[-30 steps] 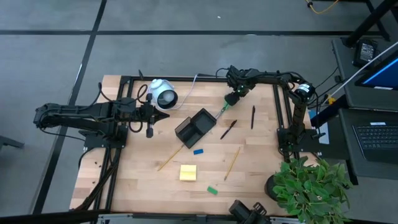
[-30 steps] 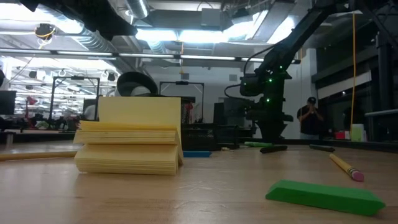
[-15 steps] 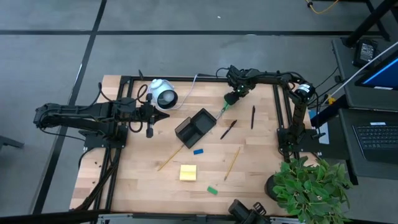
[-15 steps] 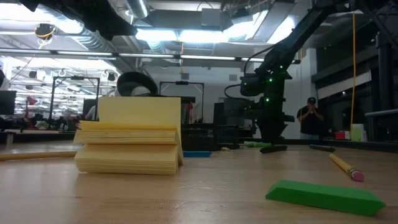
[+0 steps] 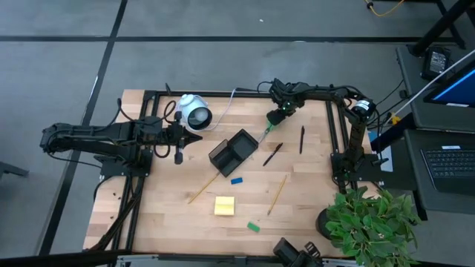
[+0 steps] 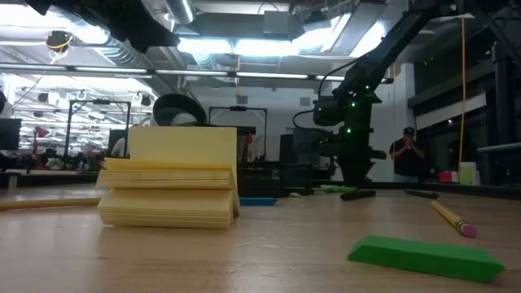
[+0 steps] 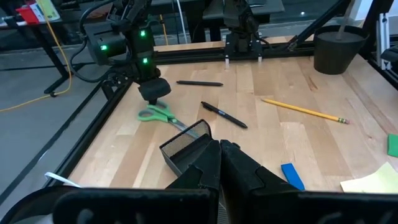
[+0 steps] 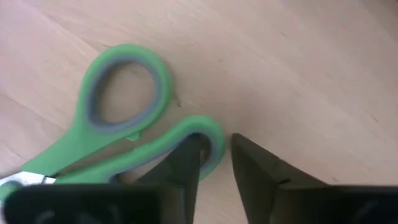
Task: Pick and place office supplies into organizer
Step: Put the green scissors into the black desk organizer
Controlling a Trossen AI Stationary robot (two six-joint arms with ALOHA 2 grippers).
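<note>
The right pincer [image 8: 214, 158] is down at the green-handled scissors [image 5: 267, 132], its fingers [image 8: 186, 163] narrowly parted astride one handle loop, one finger inside the loop; a firm grip cannot be told. The scissors lie flat on the worktop [image 5: 163, 215], just beyond the organizer [image 5: 233, 150]. The left pincer [image 7: 219, 163], fingers pressed together, waits on the organizer's other side. A black pen [image 5: 272, 154] lies just beside the organizer.

A white round device [image 5: 195, 113] with a cable sits on the table [image 5: 167, 211] — a lamp near the left pincer.
</note>
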